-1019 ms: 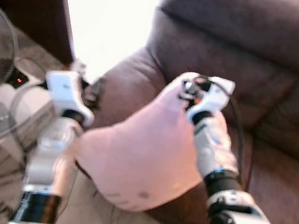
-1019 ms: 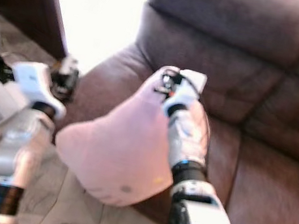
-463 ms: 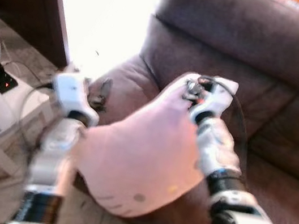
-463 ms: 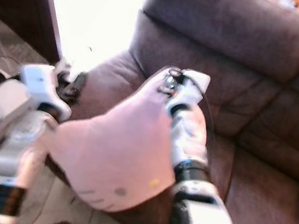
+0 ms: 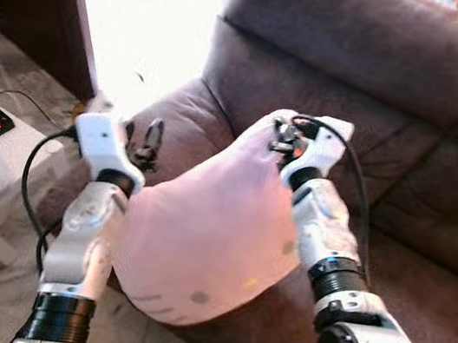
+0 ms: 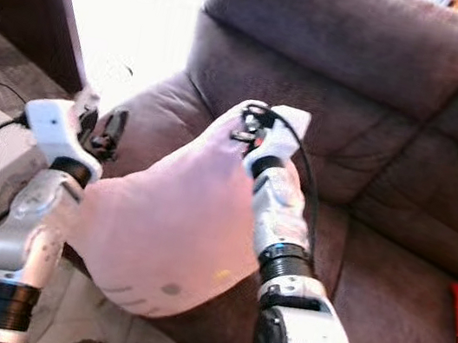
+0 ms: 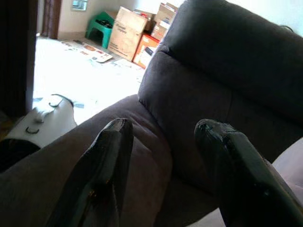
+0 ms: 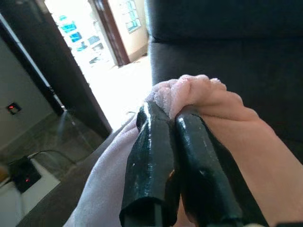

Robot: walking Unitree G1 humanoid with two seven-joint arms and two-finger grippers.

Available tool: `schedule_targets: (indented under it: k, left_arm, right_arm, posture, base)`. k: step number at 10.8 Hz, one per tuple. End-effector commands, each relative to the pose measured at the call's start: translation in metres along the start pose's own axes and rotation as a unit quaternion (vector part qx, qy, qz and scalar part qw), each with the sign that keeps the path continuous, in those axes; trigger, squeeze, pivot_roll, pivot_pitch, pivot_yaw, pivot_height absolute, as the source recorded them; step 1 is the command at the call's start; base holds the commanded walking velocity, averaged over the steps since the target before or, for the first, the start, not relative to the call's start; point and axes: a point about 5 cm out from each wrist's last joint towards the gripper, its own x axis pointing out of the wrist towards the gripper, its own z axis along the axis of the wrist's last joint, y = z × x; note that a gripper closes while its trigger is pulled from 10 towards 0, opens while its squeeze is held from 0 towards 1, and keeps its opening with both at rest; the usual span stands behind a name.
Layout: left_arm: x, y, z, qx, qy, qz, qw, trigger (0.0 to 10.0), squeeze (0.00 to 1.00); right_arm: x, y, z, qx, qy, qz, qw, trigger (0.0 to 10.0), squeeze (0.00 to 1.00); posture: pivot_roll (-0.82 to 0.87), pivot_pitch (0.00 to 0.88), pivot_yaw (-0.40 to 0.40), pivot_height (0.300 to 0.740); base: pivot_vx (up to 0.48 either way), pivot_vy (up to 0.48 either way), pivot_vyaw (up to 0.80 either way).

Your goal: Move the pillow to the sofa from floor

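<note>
Over the sofa's (image 5: 379, 65) armrest, at its front edge, the pink pillow (image 5: 210, 230) hangs in the air, its upper corner pinched between the clamped fingers of the right gripper (image 8: 177, 142) while its bulk sags toward the floor beside the sofa. The left gripper (image 7: 165, 156) sits above the armrest next to the pillow's side, its fingers spread with nothing between them. The pillow looks light and very soft (the fabric bunches into a knot at the pinch), so it will likely droop and swing from a single corner, and a second hold on its lower side nearest the armrest would probably steady it for the seat cushion.
</note>
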Motion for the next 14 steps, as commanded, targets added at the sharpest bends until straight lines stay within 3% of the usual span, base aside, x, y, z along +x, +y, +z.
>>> schedule_targets:
  k: [1,7,10,12,14]
  left_arm:
    - [-0.004,0.002,0.002,-0.019,0.001,-0.003,1.0,10.0,0.0]
    - [-0.007,0.004,0.004,-0.017,0.002,0.006,1.0,10.0,0.0]
    - [-0.014,0.013,0.014,-0.018,-0.023,0.041,0.999,10.0,0.0]
    - [-0.027,0.004,0.006,-0.034,0.013,-0.007,0.999,10.0,0.0]
    - [-0.046,0.017,-0.002,-0.022,0.057,-0.012,0.998,10.0,0.0]
  right_arm:
    - [0.002,0.002,0.017,-0.011,-0.037,0.01,0.999,10.0,0.0]
    - [0.013,0.024,0.005,0.002,0.009,0.036,0.999,10.0,0.0]
    - [0.026,0.02,0.019,-0.048,0.049,-0.004,0.998,10.0,0.0]
    - [0.029,0.016,0.027,-0.041,0.045,-0.029,0.998,10.0,0.0]
    - [0.02,0.01,0.0,-0.051,0.086,-0.043,0.994,10.0,0.0]
  posture:
    - [0.2,0.151,-0.115,0.74]
    - [0.21,0.163,-0.131,0.74]
    - [0.23,0.184,-0.15,0.74]
    - [0.25,0.191,-0.158,0.74]
    - [0.25,0.193,-0.149,0.74]
  base:
    - [0.0,0.0,0.0]
    - [0.0,0.0,0.0]
    - [0.0,0.0,0.0]
    - [0.0,0.0,0.0]
    - [0.0,0.0,0.0]
